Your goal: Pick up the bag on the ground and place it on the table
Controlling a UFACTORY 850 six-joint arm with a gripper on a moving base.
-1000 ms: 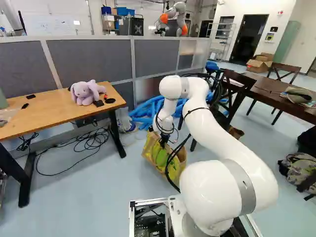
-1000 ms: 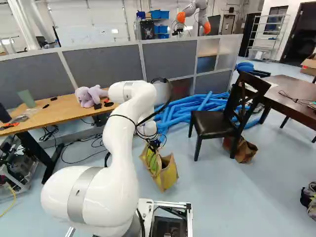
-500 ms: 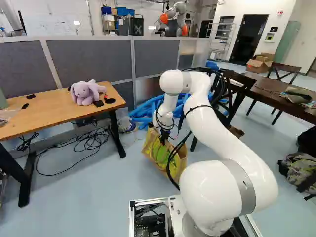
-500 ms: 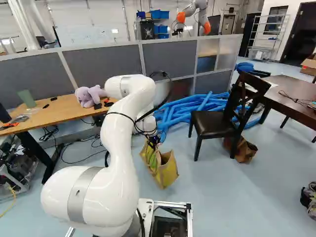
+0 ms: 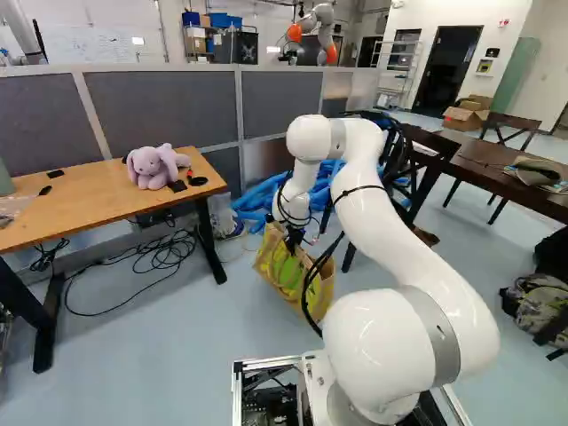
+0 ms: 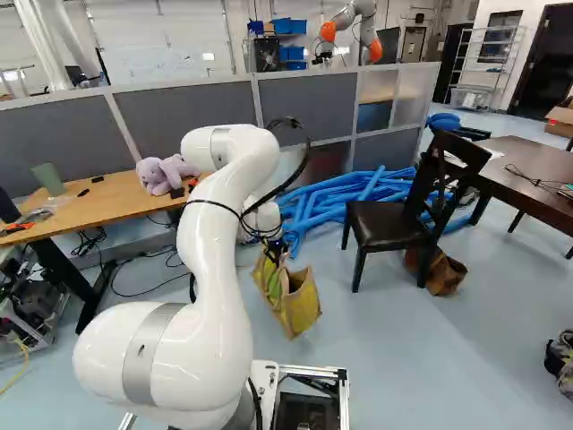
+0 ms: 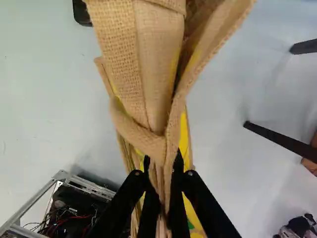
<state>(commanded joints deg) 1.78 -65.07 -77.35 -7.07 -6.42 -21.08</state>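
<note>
My gripper (image 5: 294, 241) is at the top of the burlap-and-yellow bag (image 5: 282, 273) in the left base view; in the right base view the bag (image 6: 300, 305) hangs tilted below the wrist. Seen from the wrist, the gripper (image 7: 161, 167) is shut on the tan handles (image 7: 159, 141), which are bunched between its two fingers. Whether the bag's bottom touches the floor I cannot tell. The light wooden table (image 5: 98, 197) stands at the left of the left base view, a purple plush rabbit (image 5: 153, 166) on it.
Dark chair (image 6: 385, 224) right of the bag, with a brown bag (image 6: 445, 271) beside its legs. Blue tubes (image 6: 345, 202) lie behind. Dark table (image 6: 528, 170) at the right, grey partition (image 5: 160, 111) behind the wooden table, loose cables (image 5: 169, 253) under it. Another robot (image 5: 312, 35) stands beyond.
My arm has risen, its upper wrist part higher in both base views. The bag's lower edge has come up with the gripper, and the bag has shifted slightly. The base has not moved.
</note>
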